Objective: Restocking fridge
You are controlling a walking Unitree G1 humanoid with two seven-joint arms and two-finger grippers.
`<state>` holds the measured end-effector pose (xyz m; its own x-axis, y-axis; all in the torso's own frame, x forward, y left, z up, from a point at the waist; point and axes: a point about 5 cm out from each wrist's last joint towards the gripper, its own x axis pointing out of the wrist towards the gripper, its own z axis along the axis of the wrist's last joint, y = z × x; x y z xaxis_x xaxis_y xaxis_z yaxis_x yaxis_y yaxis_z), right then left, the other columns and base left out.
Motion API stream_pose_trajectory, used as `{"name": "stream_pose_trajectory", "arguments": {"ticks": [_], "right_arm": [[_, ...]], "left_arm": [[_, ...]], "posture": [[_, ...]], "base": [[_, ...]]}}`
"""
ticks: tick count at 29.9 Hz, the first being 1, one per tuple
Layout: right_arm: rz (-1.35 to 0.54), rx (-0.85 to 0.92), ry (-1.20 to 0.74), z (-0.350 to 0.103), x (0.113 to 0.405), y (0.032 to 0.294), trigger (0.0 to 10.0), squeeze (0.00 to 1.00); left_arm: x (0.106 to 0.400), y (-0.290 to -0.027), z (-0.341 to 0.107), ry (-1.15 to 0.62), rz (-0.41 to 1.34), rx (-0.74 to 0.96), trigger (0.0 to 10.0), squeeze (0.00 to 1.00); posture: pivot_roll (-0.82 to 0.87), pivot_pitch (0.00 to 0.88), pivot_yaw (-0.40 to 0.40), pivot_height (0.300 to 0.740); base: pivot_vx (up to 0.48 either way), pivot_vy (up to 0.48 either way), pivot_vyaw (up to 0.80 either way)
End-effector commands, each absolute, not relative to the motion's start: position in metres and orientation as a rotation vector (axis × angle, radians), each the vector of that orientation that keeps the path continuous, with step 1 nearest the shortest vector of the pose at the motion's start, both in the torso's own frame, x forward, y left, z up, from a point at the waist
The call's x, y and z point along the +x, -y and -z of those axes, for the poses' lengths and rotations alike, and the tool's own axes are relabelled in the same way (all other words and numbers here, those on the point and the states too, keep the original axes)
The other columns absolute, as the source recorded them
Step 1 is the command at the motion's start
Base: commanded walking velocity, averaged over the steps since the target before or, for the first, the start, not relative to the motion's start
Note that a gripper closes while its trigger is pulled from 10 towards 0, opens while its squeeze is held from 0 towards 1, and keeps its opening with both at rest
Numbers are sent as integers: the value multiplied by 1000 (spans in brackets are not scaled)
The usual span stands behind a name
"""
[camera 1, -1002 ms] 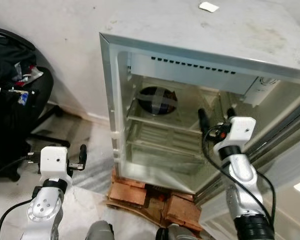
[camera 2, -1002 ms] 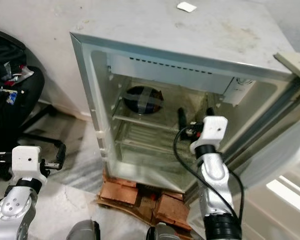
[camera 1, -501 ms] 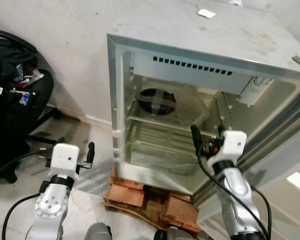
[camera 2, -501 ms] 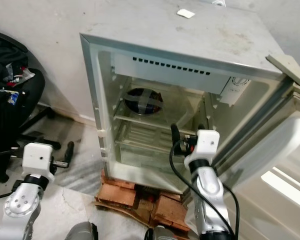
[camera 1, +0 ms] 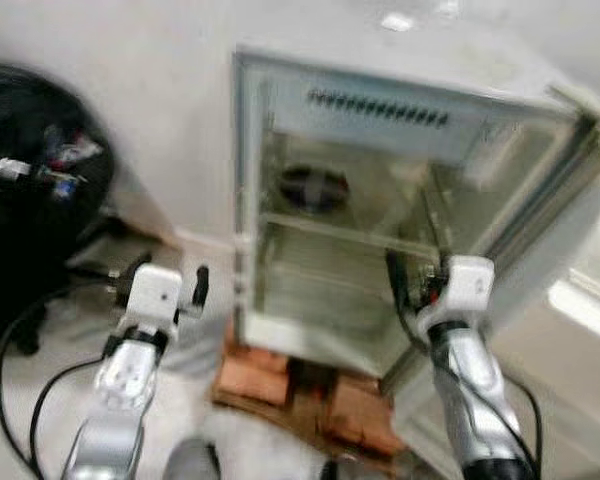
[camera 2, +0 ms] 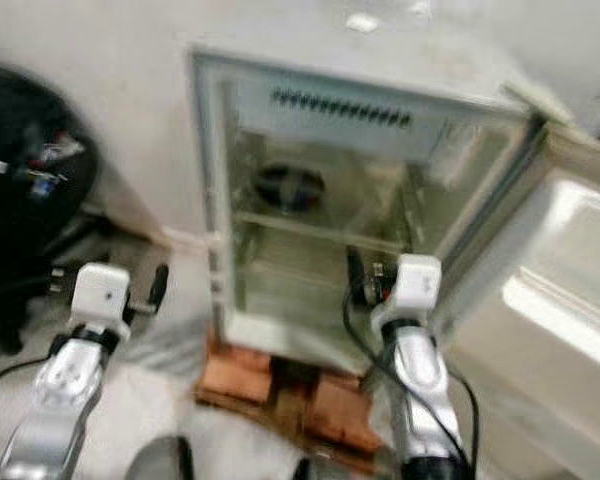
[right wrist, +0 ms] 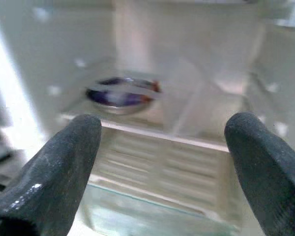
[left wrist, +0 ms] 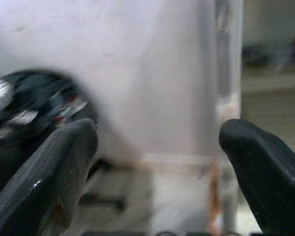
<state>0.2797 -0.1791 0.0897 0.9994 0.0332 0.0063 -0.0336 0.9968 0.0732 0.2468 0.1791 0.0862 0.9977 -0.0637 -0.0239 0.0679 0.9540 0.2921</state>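
Observation:
A small silver fridge (camera 1: 243, 200) stands open, its door (camera 2: 555, 300) swung out to the right. On its upper glass shelf (camera 1: 350, 233) lies a dark round dish (camera 1: 313, 186), which the right wrist view shows as a dark round dish (right wrist: 120, 93) with crossed strips over it. My right gripper (camera 1: 411, 280) is open and empty at the lower right of the fridge opening, pointing inward. My left gripper (camera 1: 162, 278) is open and empty too, held left of the fridge and facing the wall and the fridge's side edge (left wrist: 228, 73).
The fridge rests on reddish bricks (camera 1: 300, 390). A black chair piled with dark bags (camera 1: 30, 190) stands at the left by the wall. Cables trail from both arms. Bare floor lies between the chair and the fridge.
The whole view has shifted and blurred, so the camera is moving. My right gripper has moved slightly lower at the front of the fridge. The left gripper is raised closer to the fridge.

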Motion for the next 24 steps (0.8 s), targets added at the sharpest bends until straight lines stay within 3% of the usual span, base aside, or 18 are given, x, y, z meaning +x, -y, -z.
{"name": "stream_pose_trajectory", "arguments": {"ticks": [1,9,15,24], "right_arm": [[-19,63,4,-88,274,185,10000,0],[7,49,-42,-75,265,192,10000,0],[32,63,-53,-69,263,191,10000,0],[66,65,-69,-63,254,194,10000,0]], "left_arm": [[249,-177,-87,-9,71,302,10000,0],[251,-172,-79,-21,101,293,10000,0],[257,-171,-80,-18,144,237,10000,0],[255,-171,-74,-49,214,248,10000,0]], "posture": [[55,3,-61,740],[34,0,-56,740],[28,0,-19,740],[10,0,2,740]], "base": [[-368,0,-438],[-339,0,-543],[0,0,-743],[0,0,0]]}}
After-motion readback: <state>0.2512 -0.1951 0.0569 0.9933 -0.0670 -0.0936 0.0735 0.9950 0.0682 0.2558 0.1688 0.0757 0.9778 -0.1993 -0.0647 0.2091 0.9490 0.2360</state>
